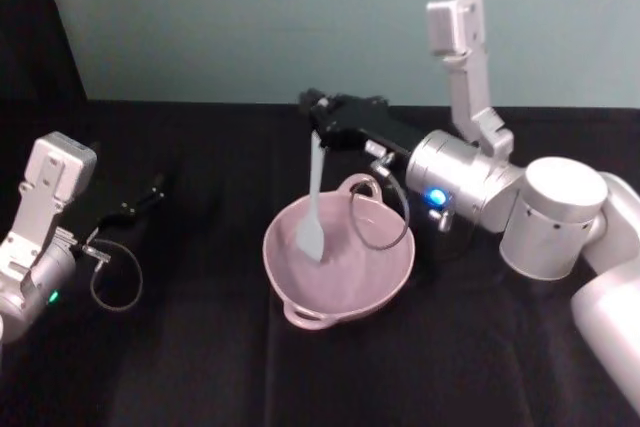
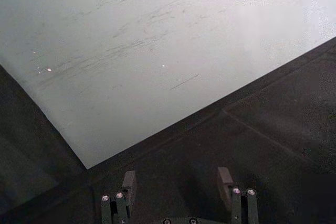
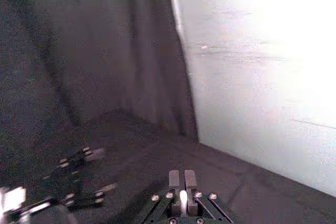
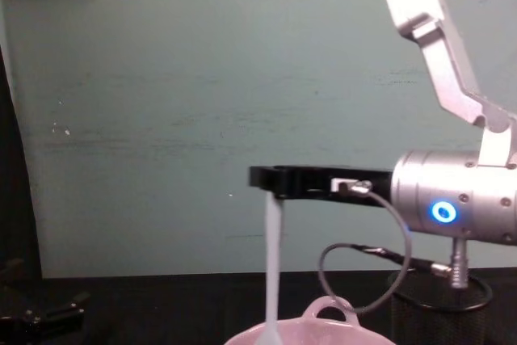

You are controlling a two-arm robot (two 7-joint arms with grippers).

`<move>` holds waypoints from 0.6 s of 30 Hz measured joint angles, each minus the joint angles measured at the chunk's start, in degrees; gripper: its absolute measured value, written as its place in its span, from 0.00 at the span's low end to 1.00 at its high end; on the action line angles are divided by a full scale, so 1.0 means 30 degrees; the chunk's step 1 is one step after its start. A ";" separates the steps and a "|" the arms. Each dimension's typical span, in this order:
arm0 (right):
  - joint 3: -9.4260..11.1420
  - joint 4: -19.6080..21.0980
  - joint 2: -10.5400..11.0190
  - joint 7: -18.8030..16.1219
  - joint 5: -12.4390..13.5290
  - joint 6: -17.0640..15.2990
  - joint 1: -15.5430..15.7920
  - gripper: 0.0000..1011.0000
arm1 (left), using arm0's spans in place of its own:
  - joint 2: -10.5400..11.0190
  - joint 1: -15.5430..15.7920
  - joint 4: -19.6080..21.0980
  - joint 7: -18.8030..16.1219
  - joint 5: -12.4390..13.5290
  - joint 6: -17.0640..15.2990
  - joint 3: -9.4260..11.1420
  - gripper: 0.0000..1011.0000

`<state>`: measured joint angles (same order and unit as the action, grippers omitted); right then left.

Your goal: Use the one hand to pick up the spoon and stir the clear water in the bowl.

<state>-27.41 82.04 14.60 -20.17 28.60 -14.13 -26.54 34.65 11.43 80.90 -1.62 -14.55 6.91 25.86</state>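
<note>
Spoon (image 1: 313,197) dips into bowl (image 1: 345,309).
Right gripper (image 1: 317,127) fingers pinch its top, ready to stir; left gripper (image 1: 155,187) rests aside, fingers spread.

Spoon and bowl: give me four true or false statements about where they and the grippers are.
1. The bowl stands on the black table. True.
2. The right gripper holds the spoon by its handle end. True.
3. The spoon's head lies outside the bowl. False: it hangs inside the bowl.
4. The left gripper grips the bowl's rim. False: it is open, off to the left, apart from the bowl.
</note>
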 joint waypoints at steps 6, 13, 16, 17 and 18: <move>0.0810 -0.0274 0.0329 0.0477 0.0257 0.0206 0.0008 0.06 | 0.0001 -0.0001 0.0000 0.0000 0.0001 0.0000 0.0000 1.00; 0.1497 0.0700 0.1213 0.0857 0.0355 0.0118 0.0625 0.06 | 0.0000 -0.0001 0.0000 0.0000 0.0000 0.0001 0.0000 1.00; 0.1434 0.1381 0.1612 0.0894 0.0132 -0.0078 0.0954 0.06 | 0.0000 0.0000 0.0000 0.0000 0.0000 0.0000 0.0000 1.00; 0.1383 0.1570 0.1703 0.0899 0.0054 -0.0134 0.1031 0.06 | 0.0000 -0.0001 0.0000 0.0000 0.0000 0.0000 -0.0001 1.00; 0.1321 0.1759 0.1794 0.0905 -0.0047 -0.0192 0.1108 0.06 | -0.0001 -0.0001 0.0000 0.0000 0.0002 0.0000 -0.0001 1.00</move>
<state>-23.45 87.32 19.98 -17.45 28.46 -14.71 -23.21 34.64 11.43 80.90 -1.62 -14.55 6.91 25.86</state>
